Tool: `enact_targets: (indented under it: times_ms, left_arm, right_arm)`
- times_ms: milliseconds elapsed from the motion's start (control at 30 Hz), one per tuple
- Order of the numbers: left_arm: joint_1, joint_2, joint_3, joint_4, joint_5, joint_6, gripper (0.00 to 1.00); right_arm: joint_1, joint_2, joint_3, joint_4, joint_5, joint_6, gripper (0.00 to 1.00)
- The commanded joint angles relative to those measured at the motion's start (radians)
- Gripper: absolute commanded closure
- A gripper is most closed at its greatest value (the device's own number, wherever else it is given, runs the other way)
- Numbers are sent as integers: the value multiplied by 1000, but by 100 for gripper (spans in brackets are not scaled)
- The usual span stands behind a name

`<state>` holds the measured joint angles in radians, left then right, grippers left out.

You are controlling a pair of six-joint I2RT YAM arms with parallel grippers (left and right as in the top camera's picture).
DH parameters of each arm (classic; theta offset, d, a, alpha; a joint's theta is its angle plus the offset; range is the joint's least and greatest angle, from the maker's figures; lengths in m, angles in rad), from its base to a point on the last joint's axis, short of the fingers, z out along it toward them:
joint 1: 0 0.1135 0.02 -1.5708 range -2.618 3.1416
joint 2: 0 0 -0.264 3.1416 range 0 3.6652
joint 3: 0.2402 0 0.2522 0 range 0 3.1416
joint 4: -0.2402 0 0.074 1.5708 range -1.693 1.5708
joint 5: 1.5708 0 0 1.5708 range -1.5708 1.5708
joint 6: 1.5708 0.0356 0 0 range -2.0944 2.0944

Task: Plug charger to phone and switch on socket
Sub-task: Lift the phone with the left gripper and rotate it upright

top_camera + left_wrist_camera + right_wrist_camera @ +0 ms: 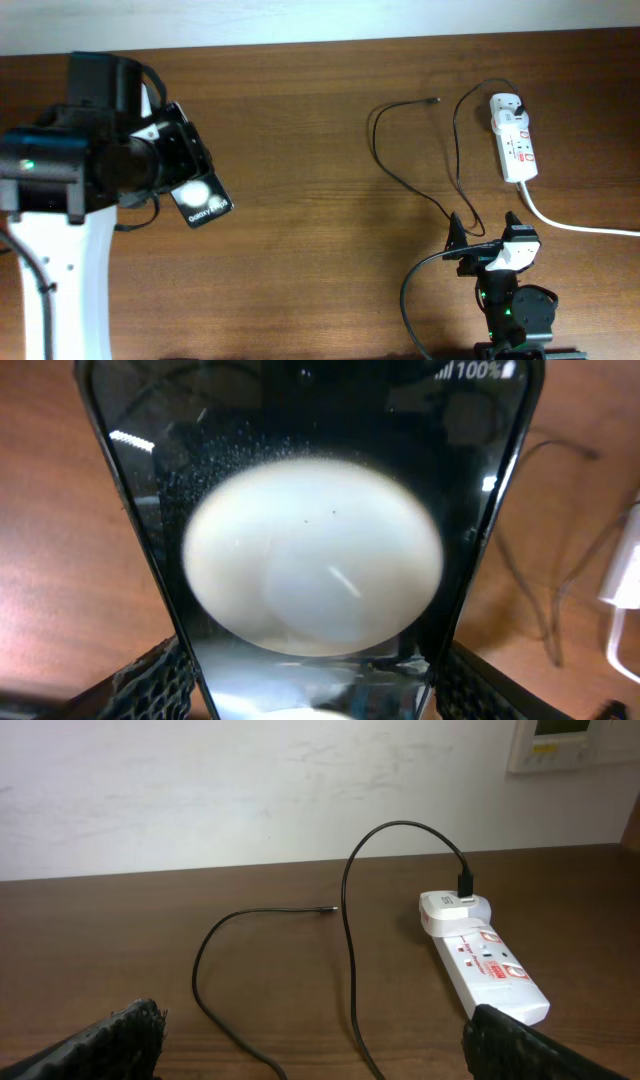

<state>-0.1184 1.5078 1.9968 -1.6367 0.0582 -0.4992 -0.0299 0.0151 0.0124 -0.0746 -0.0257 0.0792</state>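
Nearest, the right end effector [487, 238] is released and holds nothing, just beside the charger [455, 150]. The thin cable of this loops over the bench [300, 260] to a white adapter [452, 908] in the socket [515, 140] at the far right, and its tip lies free. At the left, the left end effector [315, 682] is grasping the phone [203, 200] by its long edges; its face reads "Galaxy" and "100%".

You see the brown wooden worktop [300, 200] from straight above. Your left wrist view sits tight against the flat black phone [310, 560]. Your right wrist view, low, faces the white power strip [490, 970], shared overhead.
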Motion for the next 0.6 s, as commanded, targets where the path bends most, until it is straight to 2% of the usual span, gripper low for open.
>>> enact_targets:
  times_ms: [0, 33, 133, 200, 333, 433, 567]
  left_arm:
    - [0, -11, -172, 120, 17, -32, 30]
    - [1, -11, -275, 206, 75, -31, 30]
    - [3, -10, -468, 340, 137, -32, 30]
    - [22, -10, -533, 378, 164, -31, 30]
    - [96, 39, -579, 416, 254, -30, 33]
    - [95, 101, -579, 417, 314, -2, 34]
    - [95, 148, -579, 414, 576, 134, 34]
  right_arm:
    - [-3, -8, -7, -3, 5, 3, 2]
    - [-3, -8, -7, -3, 5, 3, 1]
    - [-3, -8, -7, -3, 5, 3, 1]
    - [-3, -8, -7, -3, 5, 3, 2]
    - [-3, -8, -7, -3, 5, 3, 1]
    - [-3, -8, -7, -3, 5, 3, 1]
    - [-3, -8, -7, -3, 5, 3, 2]
